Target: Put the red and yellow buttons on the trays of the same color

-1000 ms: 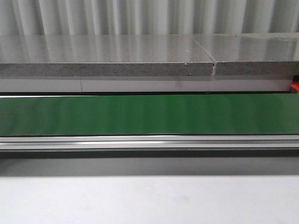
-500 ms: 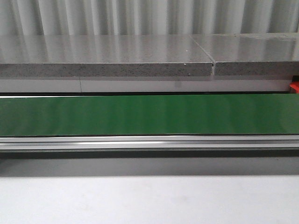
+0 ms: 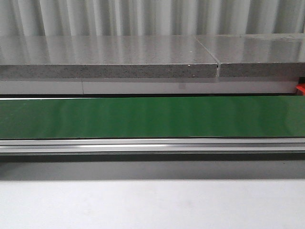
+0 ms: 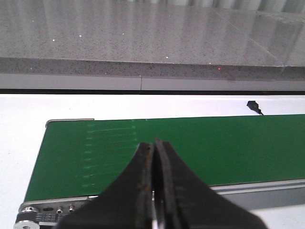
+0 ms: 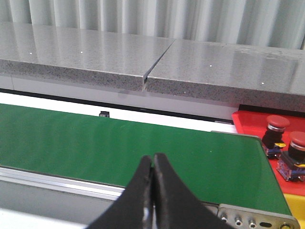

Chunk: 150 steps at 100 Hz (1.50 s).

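Red tray [image 5: 248,125]: two red buttons [image 5: 277,123] | end effectors closed

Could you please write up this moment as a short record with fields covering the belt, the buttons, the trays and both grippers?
belt: green conveyor belt, no button on any part of it in view
buttons: two red buttons standing on the red tray, past the belt's end on the robot's right
yellow tray: only a yellow corner shows, beside the red tray
yellow buttons: none visible
left gripper: shut, empty, over the belt's left end
right gripper: shut, empty, over the belt near its right end
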Tool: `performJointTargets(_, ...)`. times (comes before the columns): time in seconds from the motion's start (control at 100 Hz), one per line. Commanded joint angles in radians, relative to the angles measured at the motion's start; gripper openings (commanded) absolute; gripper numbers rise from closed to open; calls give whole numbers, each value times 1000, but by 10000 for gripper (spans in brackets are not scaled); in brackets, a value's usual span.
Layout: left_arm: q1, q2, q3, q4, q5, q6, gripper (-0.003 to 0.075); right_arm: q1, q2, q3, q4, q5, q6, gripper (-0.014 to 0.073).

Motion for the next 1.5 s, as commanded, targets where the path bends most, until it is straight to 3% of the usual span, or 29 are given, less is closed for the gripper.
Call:
performJointTargets(0.0, -8, 10, -25, -3, -71, -1, -21, -7, -14, -14, -6, -71, 0, -69)
performJointTargets(0.79, -8, 10, -25, -3, -71, -1, -21, -7, -14, -14, -6, -71, 0, -69)
performJointTargets(1.02, -4, -25, -9, 119, -111, -1, -21, -7, -14, -14, -6, -71, 0, -69)
performJointTargets(1.49, 183, -265, 275, 120, -338, -1, -21, -7, -14, -14, -6, -71, 0, -69)
